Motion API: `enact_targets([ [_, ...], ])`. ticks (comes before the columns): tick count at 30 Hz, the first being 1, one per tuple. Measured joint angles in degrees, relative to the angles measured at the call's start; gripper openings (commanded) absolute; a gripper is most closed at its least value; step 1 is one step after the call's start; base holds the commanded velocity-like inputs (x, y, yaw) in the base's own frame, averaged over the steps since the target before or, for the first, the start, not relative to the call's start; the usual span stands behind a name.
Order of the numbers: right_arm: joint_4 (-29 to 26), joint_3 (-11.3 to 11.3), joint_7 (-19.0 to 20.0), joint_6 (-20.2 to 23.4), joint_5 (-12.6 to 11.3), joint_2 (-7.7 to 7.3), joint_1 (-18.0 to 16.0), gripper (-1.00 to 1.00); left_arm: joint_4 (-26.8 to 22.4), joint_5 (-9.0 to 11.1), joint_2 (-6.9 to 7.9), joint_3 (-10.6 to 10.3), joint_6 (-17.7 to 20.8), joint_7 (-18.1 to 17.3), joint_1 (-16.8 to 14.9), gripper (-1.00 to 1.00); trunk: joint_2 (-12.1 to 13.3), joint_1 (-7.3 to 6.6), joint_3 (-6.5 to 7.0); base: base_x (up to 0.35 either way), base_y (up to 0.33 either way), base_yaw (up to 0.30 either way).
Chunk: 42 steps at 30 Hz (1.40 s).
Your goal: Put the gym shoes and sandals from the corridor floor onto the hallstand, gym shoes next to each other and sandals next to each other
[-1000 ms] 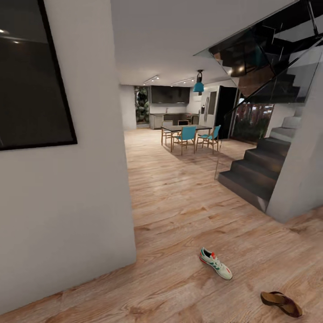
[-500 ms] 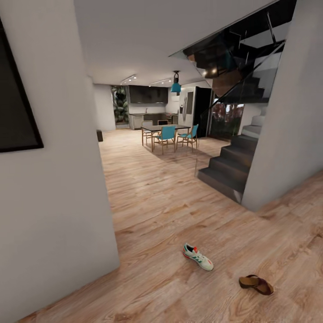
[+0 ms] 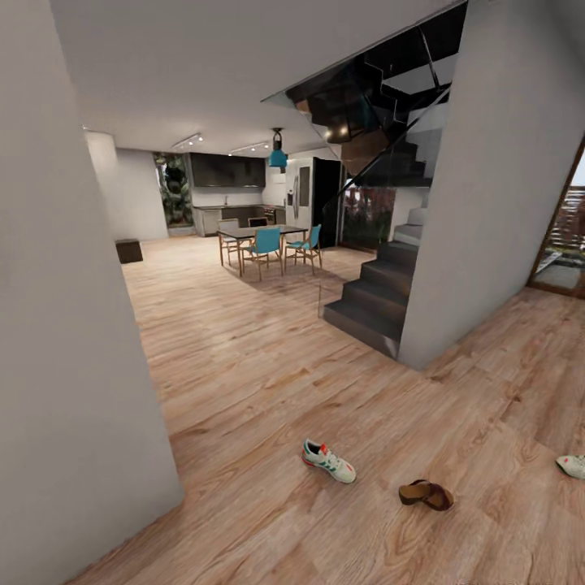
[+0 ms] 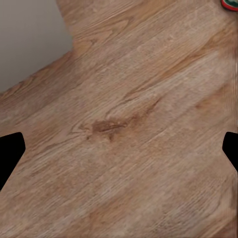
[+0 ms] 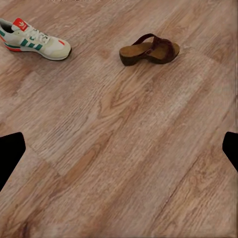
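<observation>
One white gym shoe [image 3: 329, 461] with green stripes lies on the corridor floor [image 3: 244, 366] ahead, and a brown sandal [image 3: 426, 494] lies just right of it. A second gym shoe [image 3: 573, 465] pokes in at the right edge. The right wrist view has the nearer gym shoe [image 5: 34, 39] and the sandal [image 5: 148, 49] side by side, well beyond my right gripper [image 5: 119, 153], which is open over bare planks. My left gripper [image 4: 119, 151] is open too, above the floor near a wall corner, with a sliver of gym shoe [image 4: 230, 4] far off. The hallstand is out of view.
A grey wall [image 3: 73, 390] closes off the left side. The dark staircase [image 3: 374, 301] and a wall pillar [image 3: 487, 211] stand at the right. A dining table with teal chairs [image 3: 264, 242] sits far back. A doorway [image 3: 565, 244] opens at the far right.
The camera has swung right, so the whole picture has shifted left. The dark framed panel has left the view, and the second gym shoe and the doorway have come in at the right.
</observation>
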Motion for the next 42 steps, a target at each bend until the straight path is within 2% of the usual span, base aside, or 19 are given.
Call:
enact_targets([
  [42,0.0,0.0,0.0,0.0,0.0,0.0,0.0,1.0,0.08,-0.46,0.09,-0.14,-0.02,-0.01,-0.02,1.0,0.0,-0.02,0.0,0.332,0.0,-0.3],
])
